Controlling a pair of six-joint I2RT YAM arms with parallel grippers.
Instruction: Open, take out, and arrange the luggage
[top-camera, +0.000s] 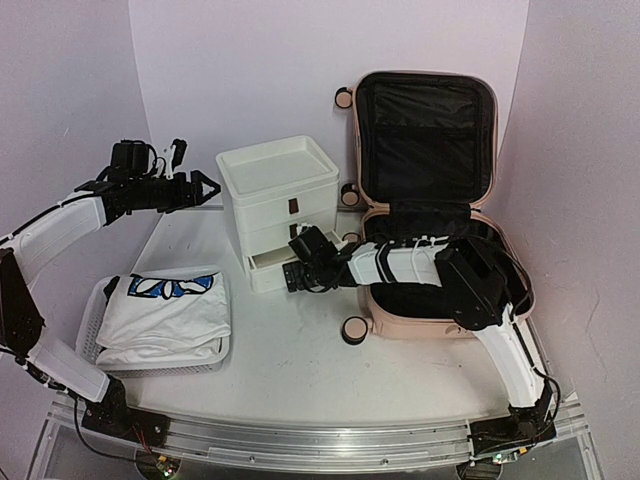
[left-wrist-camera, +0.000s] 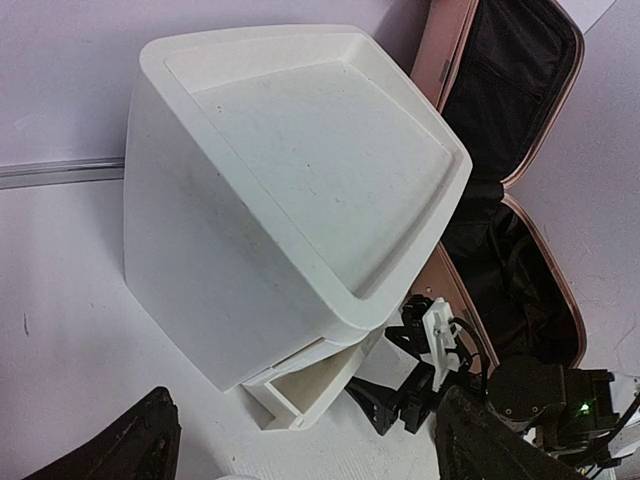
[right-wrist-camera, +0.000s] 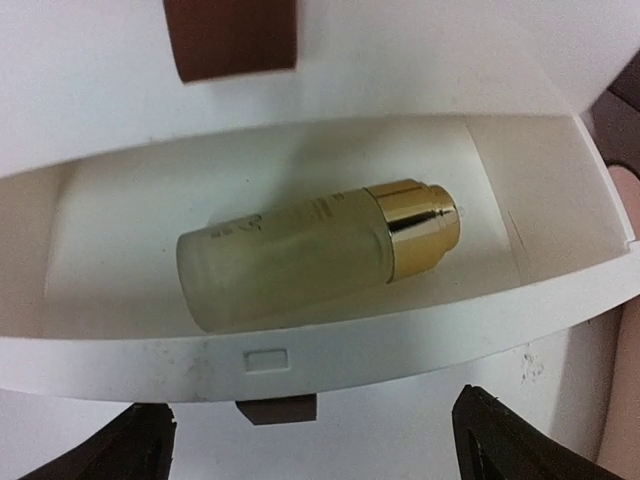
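At table's right, luggage (top-camera: 425, 140) lies open — lid upright by the back wall, black lining bare. Drawer unit (top-camera: 275, 185) just left of it, lowest drawer (top-camera: 268, 268) pulled out, bottle (right-wrist-camera: 300, 255) lying inside. Right gripper (top-camera: 295, 272) at that drawer's front, fingers spread, empty. Left gripper (top-camera: 205, 187) raised left of the unit — fingers spread too.
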